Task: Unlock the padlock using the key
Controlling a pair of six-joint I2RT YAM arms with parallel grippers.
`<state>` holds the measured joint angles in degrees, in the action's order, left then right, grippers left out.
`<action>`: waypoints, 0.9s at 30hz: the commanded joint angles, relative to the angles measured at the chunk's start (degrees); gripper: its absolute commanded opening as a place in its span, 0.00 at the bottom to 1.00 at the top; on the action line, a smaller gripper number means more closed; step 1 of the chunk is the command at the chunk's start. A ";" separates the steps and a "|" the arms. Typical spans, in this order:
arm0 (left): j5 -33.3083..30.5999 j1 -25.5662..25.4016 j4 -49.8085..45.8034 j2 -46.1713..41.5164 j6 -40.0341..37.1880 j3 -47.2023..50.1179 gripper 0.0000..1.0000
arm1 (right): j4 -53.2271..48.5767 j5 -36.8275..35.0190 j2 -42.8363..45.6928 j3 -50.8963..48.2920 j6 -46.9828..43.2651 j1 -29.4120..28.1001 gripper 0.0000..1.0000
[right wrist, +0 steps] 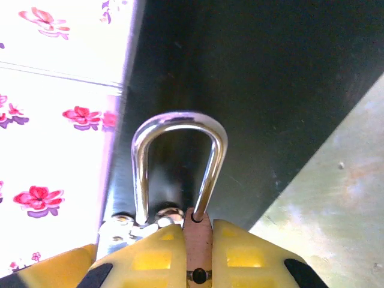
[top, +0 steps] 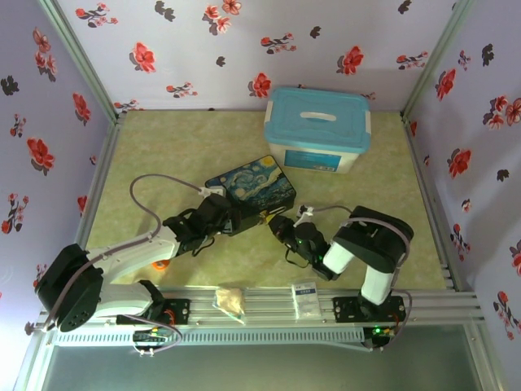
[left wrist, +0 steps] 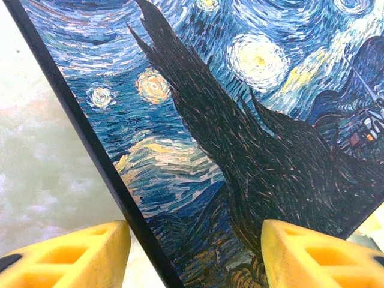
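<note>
Padlock is where I start: my right wrist camera shows its brass body clamped between the yellow fingers of the right hand. The silver shackle arches up out of that grip, right against the dark side wall of the tin. I cannot tell from here whether the shackle is latched. From the top camera, the lock sits near the middle of the counter, just off the tin's near-right edge.

The left hand has its fingers apart, and the tin's black rim and part of the painted lid lie between them. They touch nothing that I can make out.

For writing, I can read nothing. The tin's lid carries a swirling night-sky painting of stars and a dark cypress, with no lettering. The blue-lidded box at the back, just right of centre, has a blue label on its front, too small to read. A white packet on the near rail has blue print, equally illegible, and a clear bag lies left of it. An orange piece sits by the left arm.

The counter is a pale green, marbled sheet. The walls on three sides are lilac, scattered with red and black flowers.
</note>
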<state>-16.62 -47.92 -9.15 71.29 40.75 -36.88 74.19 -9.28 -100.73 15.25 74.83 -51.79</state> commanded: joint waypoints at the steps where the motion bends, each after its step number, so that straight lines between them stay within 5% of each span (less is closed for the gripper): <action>1: -0.69 1.91 -7.38 1.78 -2.00 2.74 0.59 | -6.15 -0.64 4.37 0.26 -2.59 0.72 0.00; 9: -0.67 7.87 -5.53 3.47 -7.50 1.45 0.59 | -54.80 10.46 21.05 8.16 -14.24 3.31 0.00; 15: -0.57 11.84 -2.53 8.79 -11.71 -2.18 0.59 | -66.68 25.05 23.01 8.59 -20.61 10.92 0.00; 27: 0.79 16.98 -0.30 16.28 -16.81 -9.77 0.59 | -90.15 31.94 25.22 12.51 -32.46 19.55 0.00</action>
<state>-14.11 -32.95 -3.66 83.94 27.75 -46.28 -2.33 20.62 -75.75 26.70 48.16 -33.98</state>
